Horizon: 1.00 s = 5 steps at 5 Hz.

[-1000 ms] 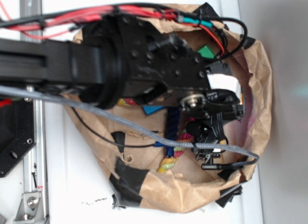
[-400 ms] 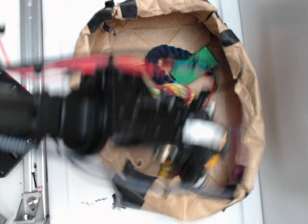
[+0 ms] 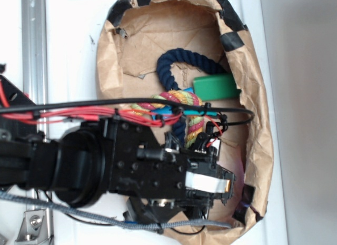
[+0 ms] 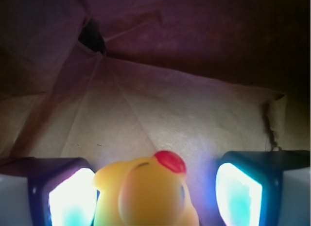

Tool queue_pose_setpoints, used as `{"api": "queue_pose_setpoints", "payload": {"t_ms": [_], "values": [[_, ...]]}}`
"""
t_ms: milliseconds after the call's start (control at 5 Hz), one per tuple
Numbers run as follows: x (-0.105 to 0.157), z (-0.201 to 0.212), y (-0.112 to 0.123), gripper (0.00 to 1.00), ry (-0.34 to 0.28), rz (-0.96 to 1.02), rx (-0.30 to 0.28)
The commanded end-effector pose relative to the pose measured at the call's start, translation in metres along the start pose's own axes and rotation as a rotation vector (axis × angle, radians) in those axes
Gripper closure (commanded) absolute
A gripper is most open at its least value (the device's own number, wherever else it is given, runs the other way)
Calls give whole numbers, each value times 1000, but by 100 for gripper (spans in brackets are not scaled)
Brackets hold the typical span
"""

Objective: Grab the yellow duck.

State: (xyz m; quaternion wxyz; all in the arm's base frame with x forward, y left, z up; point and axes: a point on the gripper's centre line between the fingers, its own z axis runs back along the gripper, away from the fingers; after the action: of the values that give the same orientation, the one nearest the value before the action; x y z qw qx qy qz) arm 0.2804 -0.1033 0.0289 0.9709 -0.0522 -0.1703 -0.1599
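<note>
Wrist: yellow duck [image 4: 146, 194] beak-up, upright.

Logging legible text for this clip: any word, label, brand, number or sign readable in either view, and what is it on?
None can be read in either view.
Exterior view: the brown paper bag, its black tape patches, the green block and the arm's black housing show no print.
Wrist view: the yellow duck and the hand's glowing pads carry no marks.
</note>
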Motion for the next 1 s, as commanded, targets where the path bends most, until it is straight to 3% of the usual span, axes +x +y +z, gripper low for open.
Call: {"api": "queue_pose_setpoints", "payload": {"t_ms": [0, 400, 800], "values": [[28, 28, -5, 100, -26, -102, -81], [25, 41, 4, 100, 15, -74, -72], [27, 94, 45, 100, -67, 18, 17]]}}
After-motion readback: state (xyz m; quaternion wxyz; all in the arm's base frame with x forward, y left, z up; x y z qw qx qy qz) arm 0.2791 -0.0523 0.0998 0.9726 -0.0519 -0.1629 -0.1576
